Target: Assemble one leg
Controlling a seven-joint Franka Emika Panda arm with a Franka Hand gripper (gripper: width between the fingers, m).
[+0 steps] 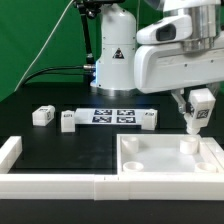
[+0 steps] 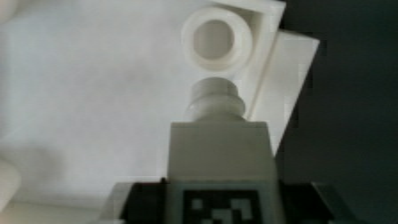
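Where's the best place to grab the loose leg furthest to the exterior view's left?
Probably from above, pinching the leftmost leg across its chunky body's flat sides: it lies flat on the black table, apart from the neighbouring leg.

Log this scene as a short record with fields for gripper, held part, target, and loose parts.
gripper: shut on a leg, over the tray's corner
leg: tag visible in the wrist view, peg end aimed at the hole
hole: empty, peg not yet in it
tray: on the table, at the exterior view's right
loose legs: three on the table
marker board: flat on the table, between the second and third of these
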